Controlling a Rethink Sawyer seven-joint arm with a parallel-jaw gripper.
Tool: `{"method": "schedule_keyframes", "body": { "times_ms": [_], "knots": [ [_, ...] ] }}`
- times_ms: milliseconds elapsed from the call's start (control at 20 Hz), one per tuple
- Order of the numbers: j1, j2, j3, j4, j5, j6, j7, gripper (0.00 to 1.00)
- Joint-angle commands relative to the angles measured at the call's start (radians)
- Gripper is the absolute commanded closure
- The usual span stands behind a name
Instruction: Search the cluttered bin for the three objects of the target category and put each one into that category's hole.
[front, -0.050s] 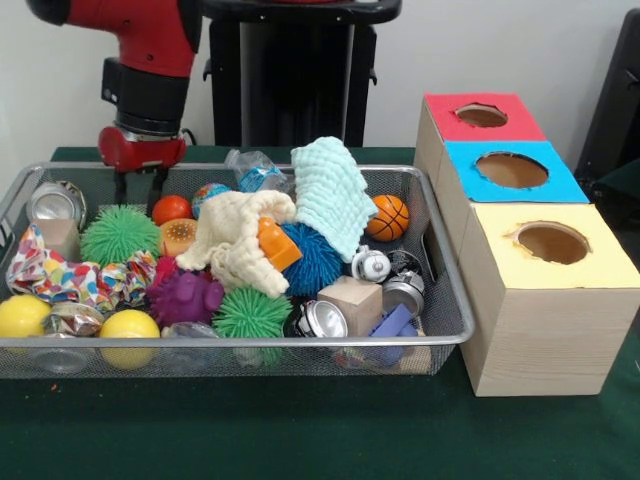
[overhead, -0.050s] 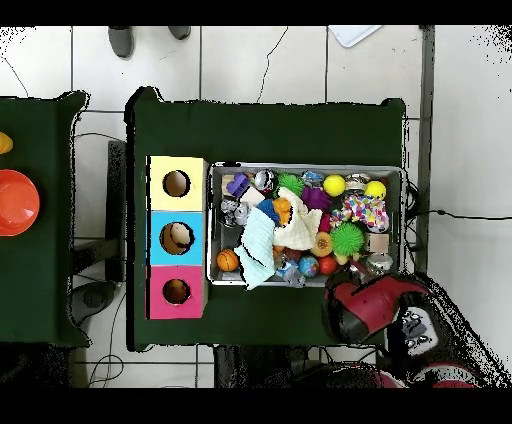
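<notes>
Hovering with gripper (front, -0.050s: 141, 187) fingers parted and grasping nothing, over the mesh bin's (front, -0.050s: 452, 330) far left corner beside the orange ball (front, -0.050s: 171, 208). Sitting just off the bin's right edge: boxes with red hole (front, -0.050s: 481, 115), blue hole (front, -0.050s: 511, 169), yellow hole (front, -0.050s: 551, 242).

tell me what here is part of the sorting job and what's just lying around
Part of the job:
- wire bin of mixed clutter
- box with red hole, blue hole, yellow hole
- hand, over the bin's far corner

Lying about:
- orange bowl on the side table
- shoes on the floor
</notes>
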Motion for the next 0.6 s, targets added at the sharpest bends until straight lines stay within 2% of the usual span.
{"method": "schedule_keyframes", "body": {
  "times_ms": [50, 200, 450, 600],
  "knots": [
    [0.119, 0.175, -0.218, -0.108, 0.116, -0.221, 0.04, 0.0],
    [0.161, 0.213, -0.296, -0.121, 0.218, -0.313, -0.04, 0.0],
    [0.226, 0.265, -0.389, -0.127, 0.349, -0.431, -0.129, 0.0],
    [0.239, 0.303, -0.435, -0.135, 0.413, -0.499, -0.17, 0.0]
  ]
}}
